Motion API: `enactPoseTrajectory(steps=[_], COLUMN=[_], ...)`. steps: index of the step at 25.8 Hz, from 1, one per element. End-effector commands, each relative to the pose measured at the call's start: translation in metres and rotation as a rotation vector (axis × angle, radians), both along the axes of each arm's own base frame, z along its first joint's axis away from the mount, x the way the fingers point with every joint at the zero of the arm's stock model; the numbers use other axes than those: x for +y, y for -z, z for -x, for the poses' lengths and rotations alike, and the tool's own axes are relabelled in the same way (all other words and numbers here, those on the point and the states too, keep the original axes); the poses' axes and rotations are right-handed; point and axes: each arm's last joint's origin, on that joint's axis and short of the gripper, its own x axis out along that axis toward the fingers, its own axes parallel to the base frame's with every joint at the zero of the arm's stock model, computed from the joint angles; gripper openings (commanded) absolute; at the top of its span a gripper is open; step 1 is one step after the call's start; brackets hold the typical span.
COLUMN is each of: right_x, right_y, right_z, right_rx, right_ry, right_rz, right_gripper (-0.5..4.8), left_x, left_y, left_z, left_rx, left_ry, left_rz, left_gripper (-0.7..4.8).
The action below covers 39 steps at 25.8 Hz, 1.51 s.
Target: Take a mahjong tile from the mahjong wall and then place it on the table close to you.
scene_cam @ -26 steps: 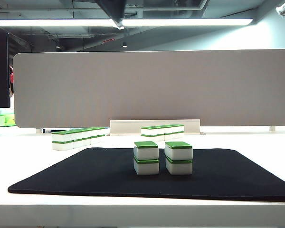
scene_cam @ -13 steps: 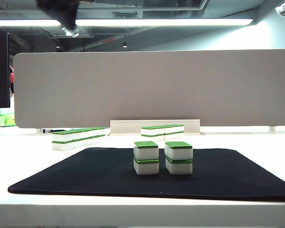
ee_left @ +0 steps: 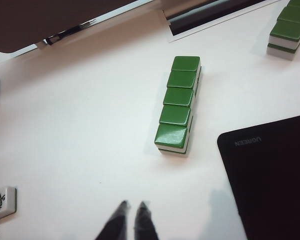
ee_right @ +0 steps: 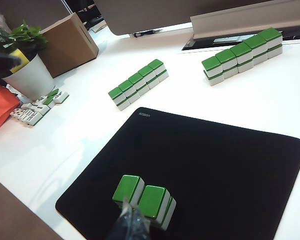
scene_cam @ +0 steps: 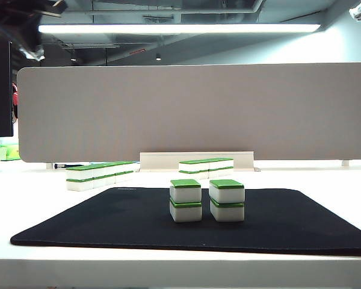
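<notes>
- The left claw [ee_left: 130, 214] is seen clenched in its wrist view, the two dark fingertips nearly touching with nothing between them; it hangs above bare white bench [ee_left: 80, 135].
- In the exterior view the left arm [scene_cam: 25, 27] is raised high at the upper left, well above the bench.
- The wall [ee_left: 178, 104] is shown as a straight row of five green-topped white tiles, stacked two high, lying on the bench beyond the left claw and beside the corner of the black mat [ee_left: 270, 170], apart from it.
- In the exterior view the wall [scene_cam: 99, 174] is seen behind the mat's left part, before the grey panel [scene_cam: 192, 111].
- A second row of like tiles [ee_right: 242, 54] lies further along the bench, near a pale rail [ee_right: 250, 17].
- The right claw [ee_right: 132, 220] is seen over the mat's near part; its dark tips are held together well above and away from two tile stacks [ee_right: 145, 200], each two high, side by side on the mat. They are not touched.
- Loose face-up tiles [ee_right: 37, 107] lie at the bench edge next to a white plant pot [ee_right: 32, 77] and a cardboard box [ee_right: 70, 42].
- One face-up tile [ee_left: 2, 202] is seen near the left claw.
</notes>
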Motion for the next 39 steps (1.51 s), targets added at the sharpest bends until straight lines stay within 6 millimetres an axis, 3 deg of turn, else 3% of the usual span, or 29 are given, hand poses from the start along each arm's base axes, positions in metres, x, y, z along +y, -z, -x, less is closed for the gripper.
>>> enactPoseTrajectory(steps=[1, 6, 9, 19, 25, 35, 39], right_x=[0.000, 0.000, 0.000, 0.000, 0.000, 0.000, 0.000], right_y=[-0.003, -0.003, -0.003, -0.003, -0.003, -0.003, -0.003], right_z=[0.000, 0.000, 0.000, 0.000, 0.000, 0.000, 0.000], right_rx=[-0.025, -0.025, -0.025, -0.024, -0.024, -0.024, -0.024], right_ry=[-0.003, -0.003, -0.002, -0.003, -0.004, -0.003, -0.003], right_rz=[0.001, 0.001, 0.001, 0.001, 0.001, 0.001, 0.001], right_gripper=[-0.01, -0.01, -0.01, -0.01, -0.01, -0.01, -0.01], left_x=[0.013, 0.034, 0.051, 0.070, 0.076, 0.078, 0.078], left_y=[0.012, 0.041, 0.067, 0.125, 0.162, 0.191, 0.190], left_z=[0.016, 0.045, 0.075, 0.124, 0.139, 0.145, 0.146], left_rx=[-0.062, -0.114, -0.143, -0.218, -0.274, -0.301, -0.337], left_ry=[-0.046, -0.123, -0.191, -0.218, -0.265, -0.317, -0.310], left_rz=[0.044, 0.097, 0.123, 0.239, 0.316, 0.395, 0.400], left_gripper=[0.21, 0.21, 0.21, 0.21, 0.21, 0.21, 0.21])
